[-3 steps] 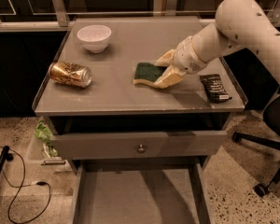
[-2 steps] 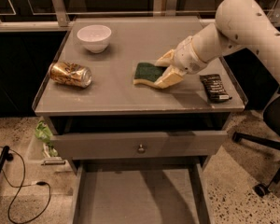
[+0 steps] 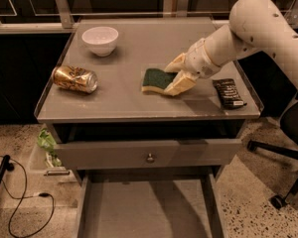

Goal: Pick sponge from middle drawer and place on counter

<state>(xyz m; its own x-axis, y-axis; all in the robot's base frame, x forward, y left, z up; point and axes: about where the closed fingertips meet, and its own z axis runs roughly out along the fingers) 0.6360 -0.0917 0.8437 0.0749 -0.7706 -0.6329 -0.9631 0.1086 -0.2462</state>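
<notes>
Sponge (image 3: 153, 78) is lying flat on worktop (image 3: 119, 103); gripper (image 3: 170, 80), at its 3 o'clock, is straddling its end, spread wide, clamping nothing. We are worrying a withdrawing finger may be snagging it.

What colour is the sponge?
Dark green top on the sponge, pale yellow underneath, camera view; gripper at one end.

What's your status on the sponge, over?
Pincer at right end of sponge, low over counter. Sponge flat on counter; middle drawer open below. Can, bowl, wrapper apart from it.
</notes>
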